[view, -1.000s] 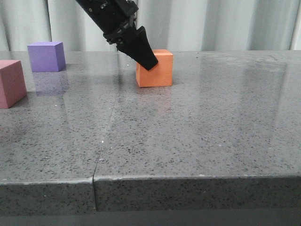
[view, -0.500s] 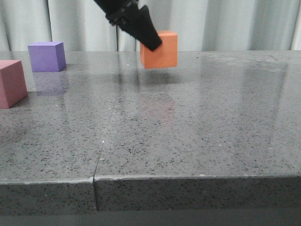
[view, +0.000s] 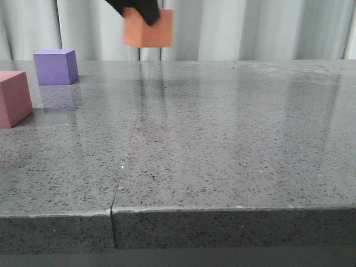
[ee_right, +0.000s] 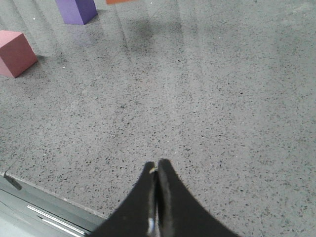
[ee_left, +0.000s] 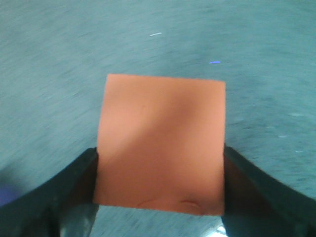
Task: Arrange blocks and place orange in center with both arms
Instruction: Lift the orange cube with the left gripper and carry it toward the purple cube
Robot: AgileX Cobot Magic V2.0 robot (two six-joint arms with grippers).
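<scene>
Front view: at top centre-left of the frame, the orange cube (view: 148,28) hanging clear of the table (view: 222,139), pinched by the left claw (view: 146,10), of which only a black tip over the cube's upper face shows before the frame edge cuts it off; cube slightly blurred. At the far left, the purple cube (view: 54,67) sitting on the table toward the back, and the pink-red cube (view: 13,98) nearer the camera, partly cut by the left edge; the two well apart from each other and from the orange one. Pale curtain (view: 250,28) filling the background. A thin seam running down the grey speckled tabletop to its front edge. Left wrist view: orange cube (ee_left: 162,148) filling the middle of the frame, squeezed between two black fingers (ee_left: 74,182), one pressed against each side face, the claw (ee_left: 160,173) pinching it firmly; blurred grey-green table surface (ee_left: 247,59) behind, no contact between cube and table. Right wrist view: right claw (ee_right: 156,168) at the bottom centre, both pointed fingers pressed together with nothing between them, hovering above the speckled table (ee_right: 222,98) near its front edge. In the upper left, pink-red cube (ee_right: 16,53) on the table; purple cube (ee_right: 76,10) above it at the top edge, partly cut off; a sliver of the orange cube (ee_right: 118,1) at the very top of the frame, just to the right of the purple one.
</scene>
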